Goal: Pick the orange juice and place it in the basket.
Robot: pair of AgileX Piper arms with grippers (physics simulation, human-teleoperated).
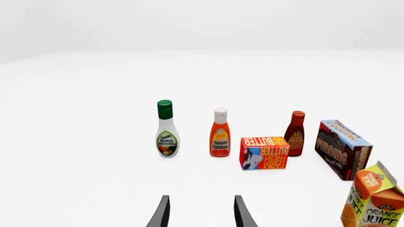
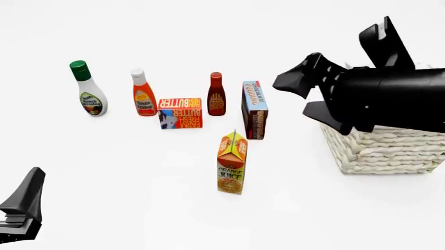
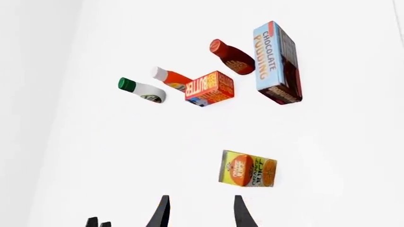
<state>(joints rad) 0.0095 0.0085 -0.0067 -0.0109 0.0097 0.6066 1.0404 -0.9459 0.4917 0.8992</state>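
Note:
The orange juice is a tall orange and yellow gable-top carton, upright in the middle of the table; it also shows at the edge of the left wrist view and in the right wrist view. The basket, cream-white wicker, stands to its right, largely hidden behind my right arm. My right gripper hovers open and empty above the basket's left side, up and right of the carton. My left gripper sits low at the near left, open, far from the carton.
Behind the juice stand a ranch dressing bottle, a ketchup bottle, a butter box, a dark BBQ sauce bottle and a chocolate pudding box just beyond the carton.

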